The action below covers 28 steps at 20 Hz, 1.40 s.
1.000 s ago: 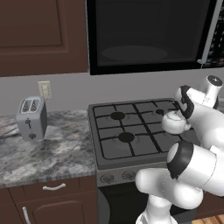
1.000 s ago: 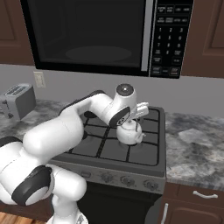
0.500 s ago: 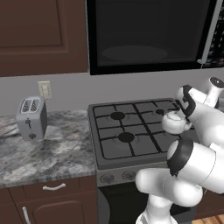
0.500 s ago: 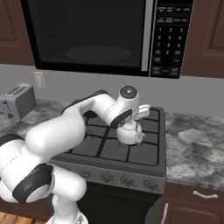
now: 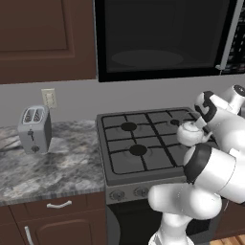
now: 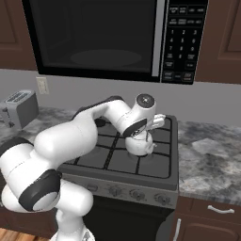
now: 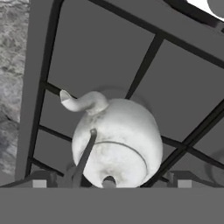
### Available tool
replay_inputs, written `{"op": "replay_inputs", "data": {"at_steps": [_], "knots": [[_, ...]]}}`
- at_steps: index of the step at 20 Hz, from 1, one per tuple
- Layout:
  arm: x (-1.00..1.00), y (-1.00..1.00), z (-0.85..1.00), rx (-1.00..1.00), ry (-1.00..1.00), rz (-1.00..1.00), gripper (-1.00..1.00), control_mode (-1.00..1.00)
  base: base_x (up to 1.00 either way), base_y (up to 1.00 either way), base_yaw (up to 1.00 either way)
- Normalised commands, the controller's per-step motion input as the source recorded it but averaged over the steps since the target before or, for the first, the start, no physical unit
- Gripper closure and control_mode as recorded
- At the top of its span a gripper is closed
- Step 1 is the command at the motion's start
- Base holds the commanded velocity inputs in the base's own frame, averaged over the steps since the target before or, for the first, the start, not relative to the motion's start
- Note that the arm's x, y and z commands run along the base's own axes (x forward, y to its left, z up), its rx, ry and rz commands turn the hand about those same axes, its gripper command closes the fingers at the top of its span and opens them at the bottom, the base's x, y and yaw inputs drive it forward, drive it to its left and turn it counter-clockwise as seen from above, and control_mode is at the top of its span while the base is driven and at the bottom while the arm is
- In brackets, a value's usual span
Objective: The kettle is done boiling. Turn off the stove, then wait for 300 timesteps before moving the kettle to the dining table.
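Note:
The small white kettle (image 7: 116, 140) stands on the stove's (image 5: 139, 148) right front grate, spout toward the left of the hand view and its wire handle (image 7: 85, 157) tilted to one side. My gripper (image 7: 109, 181) hangs open just above it, one fingertip (image 7: 39, 179) on each side of the kettle's body, gripping nothing. From the right base view the hand (image 6: 141, 129) sits right over the kettle (image 6: 140, 146). In the left base view the kettle (image 5: 190, 133) shows beside my forearm. The dining table is out of view.
The stove's front knobs (image 6: 136, 193) run below the grates. A black microwave (image 6: 94, 37) hangs over the range. A grey toaster (image 5: 34, 128) stands on the marbled counter (image 5: 57, 167) to the left, and more counter (image 6: 207, 155) lies to the right.
The hand has shifted slightly to the right over the kettle. The kettle has not moved and the jaws have stayed wide.

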Motion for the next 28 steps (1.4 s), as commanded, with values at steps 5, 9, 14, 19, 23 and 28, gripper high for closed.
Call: {"op": "replay_inputs", "data": {"at_steps": [5,9,14,19,23,28], "knots": [[0.00,0.00,-0.25,0.00,0.00,0.00,-1.00,-1.00,0.00,0.00,0.00],[0.00,0.00,-0.09,0.00,-0.02,0.00,-1.00,-1.00,0.00,0.00,0.00],[0.01,0.00,0.00,0.01,-0.04,0.00,-1.00,-1.00,0.00,0.00,0.00],[0.04,0.00,0.00,0.01,-0.01,0.00,-1.00,-1.00,0.00,0.00,0.00],[0.11,0.01,-0.03,0.00,0.00,0.00,-1.00,-1.00,0.00,0.00,0.00],[0.21,0.10,-0.02,0.00,0.00,0.00,-1.00,-1.00,0.00,0.00,0.00]]}}
